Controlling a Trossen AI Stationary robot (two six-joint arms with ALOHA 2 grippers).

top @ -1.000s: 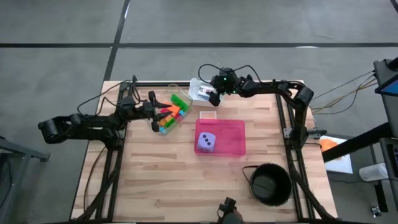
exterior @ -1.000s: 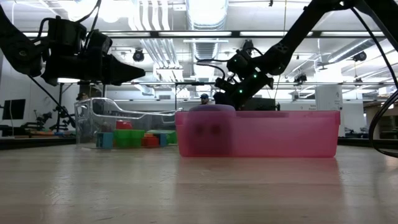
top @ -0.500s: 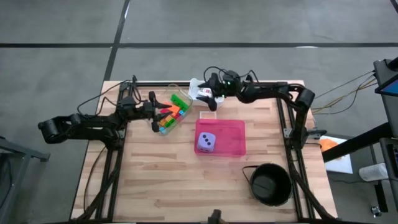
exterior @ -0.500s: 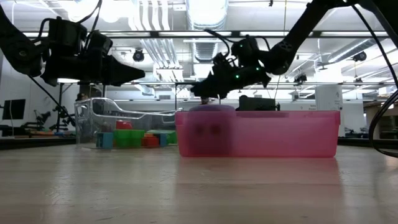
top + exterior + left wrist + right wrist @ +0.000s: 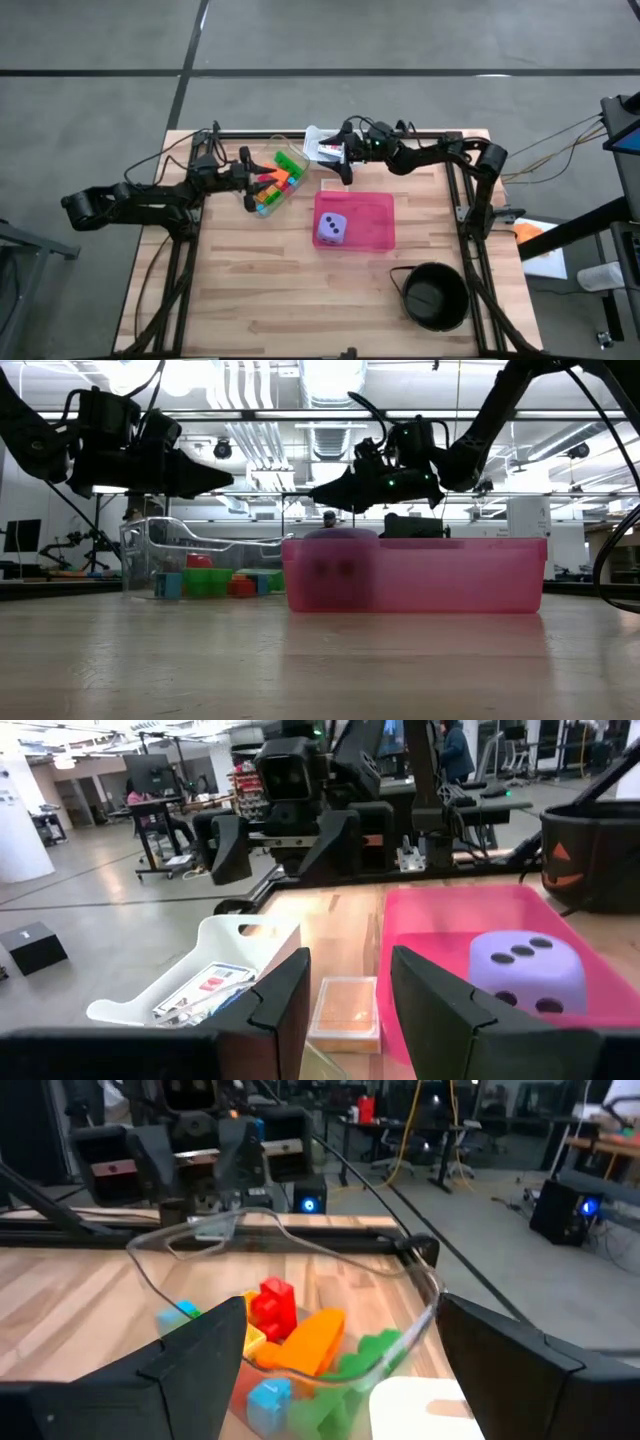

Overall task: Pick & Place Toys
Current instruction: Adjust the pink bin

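Here we found the left gripper (image 5: 247, 187) at the left end of a clear plastic container (image 5: 262, 208) on the far left part of the wooden table (image 5: 270, 290). Both fingers reached out level, well above the container's walls and touching none of them; the left wrist view showed the two fingers (image 5: 272, 1010) standing a little apart with nothing plainly between them. Inside the container lay the bricks (image 5: 278, 182), green, orange, red and blue, heaped together. Just right of it, at the table's far edge, sat a white tray (image 5: 320, 147) holding cards, and near that a small clear box (image 5: 346, 1013) rested on the wood. The right gripper (image 5: 342, 164) hovered above that spot, raised off the table, its fingers (image 5: 200, 1355) spread wide and empty, pointing toward the container. Nearer the middle stood the pink bin (image 5: 374, 230), with the lilac die (image 5: 332, 229) in its left part. The black bowl (image 5: 435, 297) sat at the near right.
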